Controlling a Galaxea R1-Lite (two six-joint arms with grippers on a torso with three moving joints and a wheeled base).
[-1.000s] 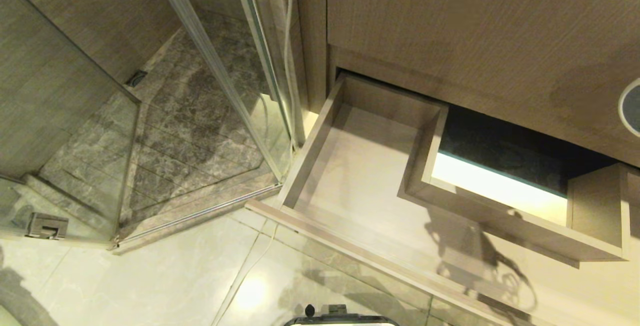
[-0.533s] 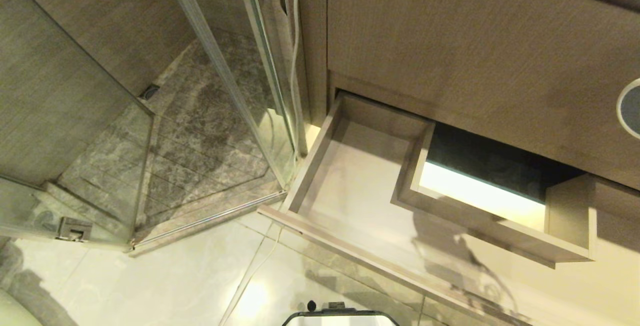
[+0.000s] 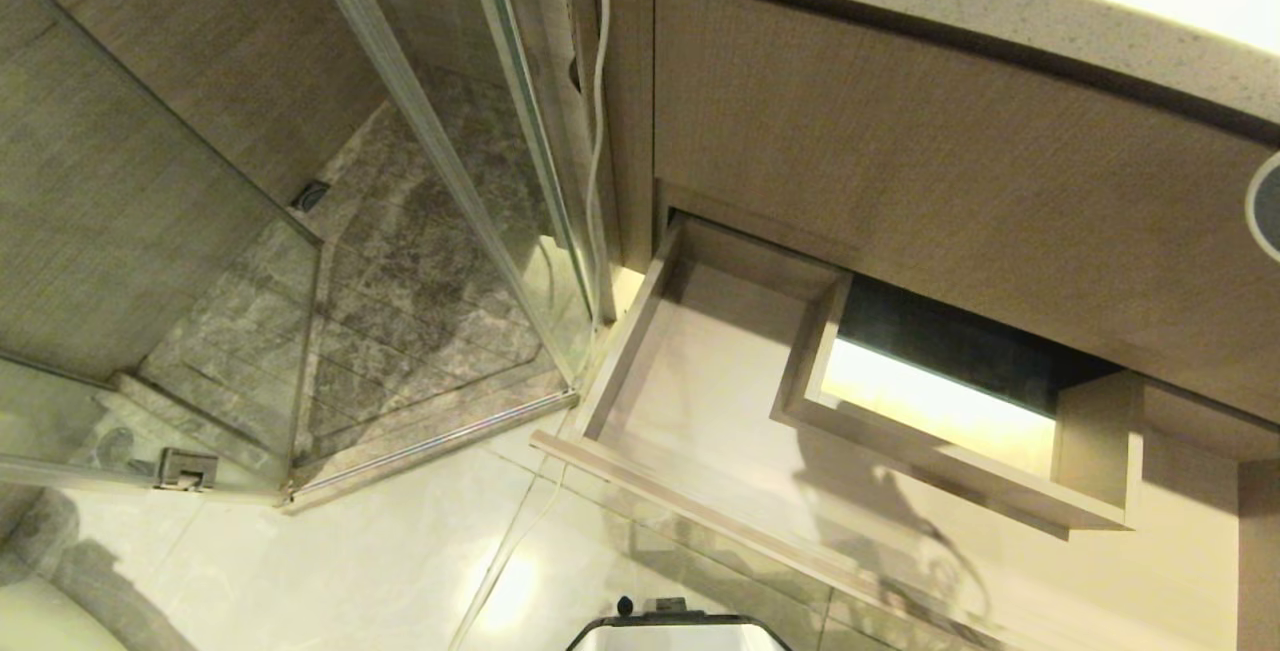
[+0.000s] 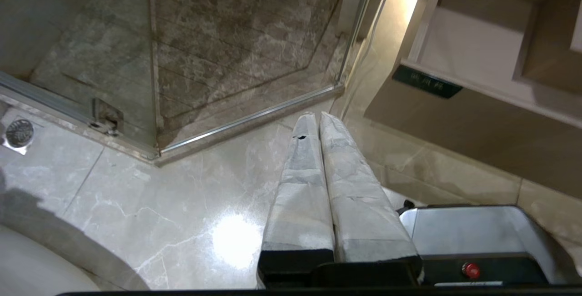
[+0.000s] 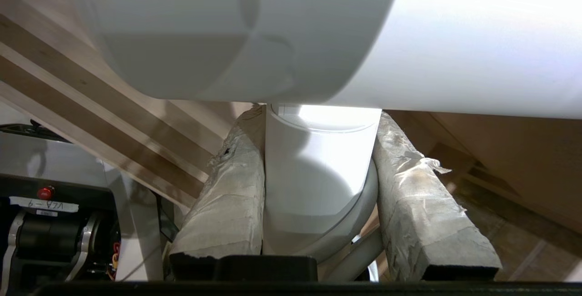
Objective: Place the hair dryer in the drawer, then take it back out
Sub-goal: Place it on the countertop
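Note:
The drawer (image 3: 690, 401) stands pulled open under the vanity, its light-wood floor bare and a boxed cutout (image 3: 950, 431) at its back. The left wrist view shows its front with a small dark label (image 4: 426, 82). The white hair dryer (image 5: 318, 178) fills the right wrist view: my right gripper (image 5: 318, 116) is shut on its handle, and the barrel (image 5: 273, 27) lies across above the fingertips. Its shadow falls on the drawer floor (image 3: 880, 531). My left gripper (image 4: 317, 116) is shut and empty over the floor tiles. Neither gripper shows in the head view.
A glass shower enclosure (image 3: 420, 181) stands left of the drawer. A tall wood panel (image 3: 950, 161) and a pale countertop edge (image 3: 1000, 11) sit above it. A white cord (image 3: 600, 91) hangs beside the vanity. My base (image 3: 680, 633) is at the floor's near edge.
The whole head view has shifted: the drawer sits lower and smaller in the picture and the countertop edge has come into view, so the camera has moved. The drawer itself has not moved.

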